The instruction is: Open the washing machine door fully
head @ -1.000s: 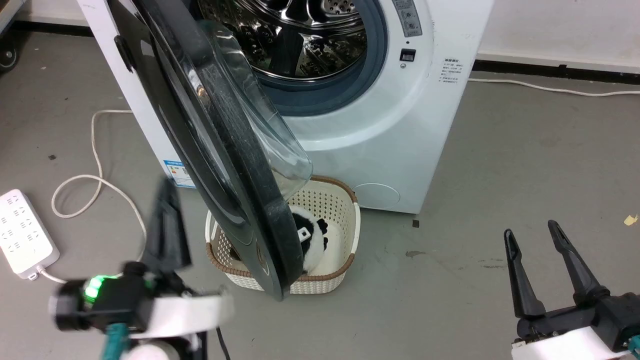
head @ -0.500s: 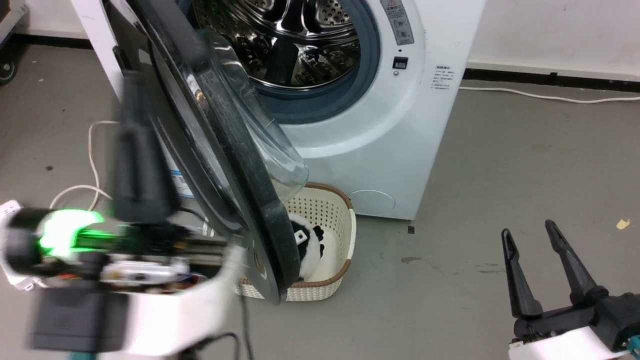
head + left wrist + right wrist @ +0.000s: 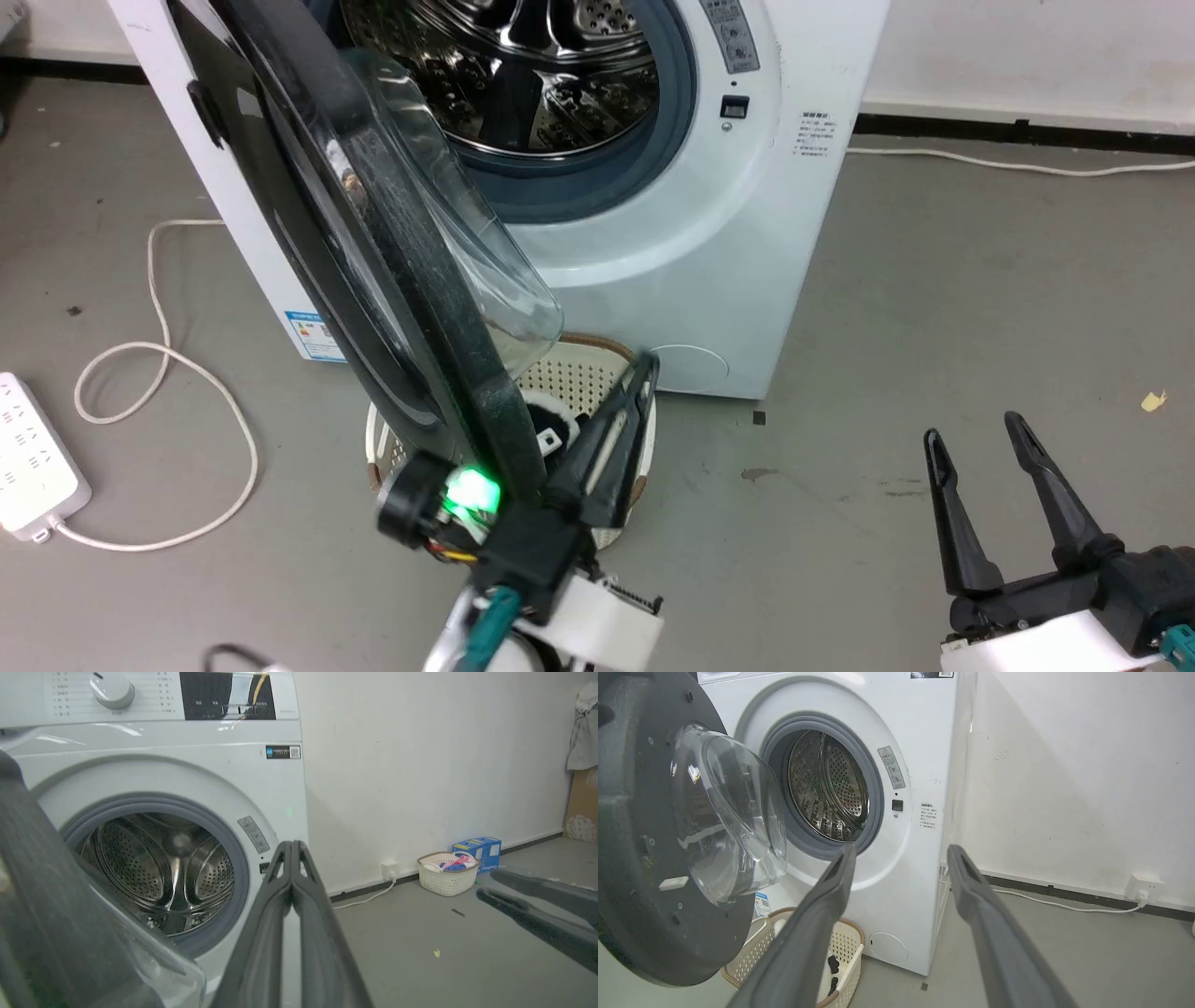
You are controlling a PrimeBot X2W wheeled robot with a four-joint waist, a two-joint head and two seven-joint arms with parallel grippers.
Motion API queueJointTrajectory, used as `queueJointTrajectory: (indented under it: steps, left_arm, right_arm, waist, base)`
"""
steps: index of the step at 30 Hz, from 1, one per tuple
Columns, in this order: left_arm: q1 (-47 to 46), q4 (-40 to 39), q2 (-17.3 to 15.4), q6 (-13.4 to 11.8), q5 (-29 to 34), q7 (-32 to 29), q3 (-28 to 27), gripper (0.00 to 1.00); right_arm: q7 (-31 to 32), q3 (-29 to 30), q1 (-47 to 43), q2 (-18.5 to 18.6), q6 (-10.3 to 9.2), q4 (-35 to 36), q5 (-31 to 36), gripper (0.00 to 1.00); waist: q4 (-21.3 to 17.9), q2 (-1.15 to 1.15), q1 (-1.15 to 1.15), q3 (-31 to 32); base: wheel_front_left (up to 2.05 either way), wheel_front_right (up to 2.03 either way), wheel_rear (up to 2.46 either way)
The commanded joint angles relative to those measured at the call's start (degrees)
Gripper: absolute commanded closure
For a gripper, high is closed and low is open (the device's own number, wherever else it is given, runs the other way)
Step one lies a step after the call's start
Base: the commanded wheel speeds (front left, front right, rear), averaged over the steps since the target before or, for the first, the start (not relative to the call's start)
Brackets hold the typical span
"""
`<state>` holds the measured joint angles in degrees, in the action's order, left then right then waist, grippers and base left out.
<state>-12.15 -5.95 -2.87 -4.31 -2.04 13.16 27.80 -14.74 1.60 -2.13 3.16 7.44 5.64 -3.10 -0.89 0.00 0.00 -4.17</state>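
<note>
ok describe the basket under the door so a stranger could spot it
Find the white washer with its black door swung open. On the floor under the door's lower edge sits a cream perforated basket, brown-rimmed. It holds something black and white, unlike the basket by the wall.

Grey concrete floor (image 3: 934,280), washing machine (image 3: 709,252) upper centre, cream basket (image 3: 583,373) just in front, white pwr strip (image 3: 33,457) far left, yellow scrap (image 3: 1153,401) right
</note>
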Motion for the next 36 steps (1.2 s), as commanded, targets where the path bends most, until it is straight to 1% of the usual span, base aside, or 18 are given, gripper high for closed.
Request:
queueJointTrajectory:
  steps: [1, 4, 8, 12, 16, 21, 30, 33, 36]
  left_arm:
    - [0.2, 1.8, -0.1, 0.0, -0.4, 0.1, 0.5, 1.00]
    - [-0.8, 7.7, -0.1, -0.3, -1.4, 0.5, 1.8, 1.00]
    - [-1.9, 13.9, 0.0, -1.9, -3.4, 1.2, 1.9, 1.00]
    - [-3.2, 17.6, 0.0, -3.1, -4.8, 1.7, 1.4, 1.00]
    - [-3.8, 18.5, 0.0, -3.9, -5.3, 1.8, 0.3, 1.00]
    - [-2.3, 17.6, -0.2, -3.7, -5.6, 1.8, -0.7, 1.00]
    - [1.4, 16.9, -1.2, -2.0, -6.2, 1.8, -1.6, 1.00]
    - [2.7, 17.0, -1.6, -1.9, -6.5, 1.8, -2.3, 1.00]
    - [3.3, 16.6, -2.1, -2.4, -6.8, 1.8, -4.1, 1.00]
  right_arm:
    - [-0.3, -0.1, 0.2, -0.3, 0.05, -0.1, -0.1, 0.00]
    - [-0.3, -0.1, 0.3, -0.3, 0.05, -0.2, -0.4, 0.00]
    - [-0.3, -0.2, 0.5, -0.3, 0.05, -0.5, -0.7, 0.00]
    - [-0.3, -0.3, 0.6, -0.3, 0.05, -0.4, -1.1, 0.00]
    - [-0.3, -0.4, 0.6, -0.3, 0.05, -0.7, -0.9, 0.00]
    - [-0.3, -0.5, 0.4, -0.3, 0.05, -0.9, -0.6, 0.00]
    - [-0.3, -0.6, 0.0, -0.3, 0.05, -1.2, 0.1, 0.00]
    - [-0.3, -1.0, 0.0, -0.3, 0.05, -1.3, 0.0, 0.00]
    - [-0.3, -1.6, 0.1, -0.3, 0.05, -1.4, 0.1, 0.00]
  waist:
    - [0.0, 0.00, 0.00, -0.2]
    - [0.1, 0.00, 0.00, -0.7]
    - [0.2, 0.00, 0.00, -1.2]
    - [1.4, 0.00, 0.00, -2.2]
    - [3.4, 0.00, 0.00, -2.5]
    - [7.1, 0.00, 0.00, -1.9]
    - [16.3, 0.00, 0.00, -0.8]
    - [19.0, 0.00, 0.00, -0.7]
    - [21.3, 0.00, 0.00, -1.1]
  base:
    - [0.00, 0.00, 0.00]
    - [0.00, 0.00, 0.00]
    - [0.00, 0.00, 0.00]
    - [0.00, 0.00, 0.00]
    - [0.00, 0.00, 0.00]
    - [0.00, 0.00, 0.00]
    - [0.00, 0.00, 0.00]
    - [0.00, 0.00, 0.00]
    - [0.00, 0.00, 0.00]
